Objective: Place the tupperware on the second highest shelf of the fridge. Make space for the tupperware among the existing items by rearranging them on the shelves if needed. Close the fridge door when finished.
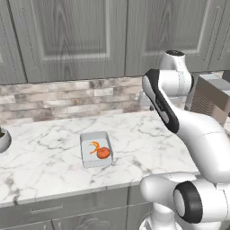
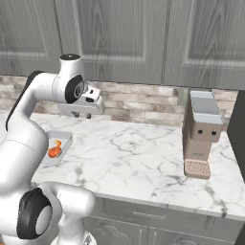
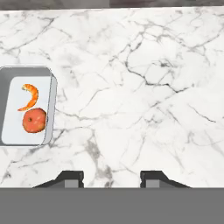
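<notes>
The tupperware (image 1: 95, 150) is a shallow pale container holding an orange-red round piece and a curled orange piece. It rests on the marble counter (image 1: 54, 170), near the middle. In the right base view the tupperware (image 2: 56, 148) lies partly behind my arm, below and left of my gripper (image 2: 83, 116), which hangs above the counter. In the hand view my gripper (image 3: 111, 178) points down at bare marble with its fingertips apart and nothing between them, and the tupperware (image 3: 13, 124) sits off to the left. The fridge, its door and its shelves are out of view.
A brown and grey coffee machine (image 2: 201, 134) stands on the counter at the right, also seen as the coffee machine (image 1: 213, 96). A pale bowl (image 1: 3, 140) sits at the counter's left edge. Grey wall cabinets (image 1: 81, 36) hang above a brick backsplash.
</notes>
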You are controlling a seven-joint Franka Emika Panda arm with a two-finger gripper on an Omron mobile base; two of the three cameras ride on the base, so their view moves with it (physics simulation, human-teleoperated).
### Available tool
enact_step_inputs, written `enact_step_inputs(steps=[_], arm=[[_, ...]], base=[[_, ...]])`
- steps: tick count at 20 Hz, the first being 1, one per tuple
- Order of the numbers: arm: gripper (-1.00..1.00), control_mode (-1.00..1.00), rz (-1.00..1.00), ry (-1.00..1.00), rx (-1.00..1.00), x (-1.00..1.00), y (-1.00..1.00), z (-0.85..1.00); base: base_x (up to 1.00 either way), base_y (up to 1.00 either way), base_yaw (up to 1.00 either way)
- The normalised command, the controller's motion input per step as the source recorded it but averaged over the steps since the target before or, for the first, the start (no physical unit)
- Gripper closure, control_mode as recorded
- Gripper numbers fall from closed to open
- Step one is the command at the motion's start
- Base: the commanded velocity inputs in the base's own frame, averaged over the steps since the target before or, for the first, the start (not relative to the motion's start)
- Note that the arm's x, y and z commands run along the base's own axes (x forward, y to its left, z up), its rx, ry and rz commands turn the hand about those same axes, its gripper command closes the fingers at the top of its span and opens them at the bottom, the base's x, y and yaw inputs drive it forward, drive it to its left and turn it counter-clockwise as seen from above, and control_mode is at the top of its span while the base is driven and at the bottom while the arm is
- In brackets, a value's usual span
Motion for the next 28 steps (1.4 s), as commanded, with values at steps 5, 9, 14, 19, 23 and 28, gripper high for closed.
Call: enact_step_inputs(steps=[5,9,14,19,23,28], arm=[[-1.00,-1.00,0.00,0.00,-0.03,0.00,0.22,-0.22],[-1.00,-1.00,-0.01,0.00,-0.05,0.00,0.61,-0.55],[-1.00,-1.00,0.00,0.00,-0.02,0.07,0.68,-0.62],[-1.00,-1.00,-0.03,0.00,0.00,0.19,0.76,-0.62],[-1.00,-1.00,-0.04,0.00,0.03,0.24,0.63,-0.60],[-1.00,-1.00,-0.02,0.01,0.09,0.16,0.32,-0.50]], base=[[0.00,0.00,0.00],[0.00,0.00,0.00],[0.00,0.00,0.00],[0.00,0.00,0.00],[0.00,0.00,0.00],[0.00,0.00,0.00]])
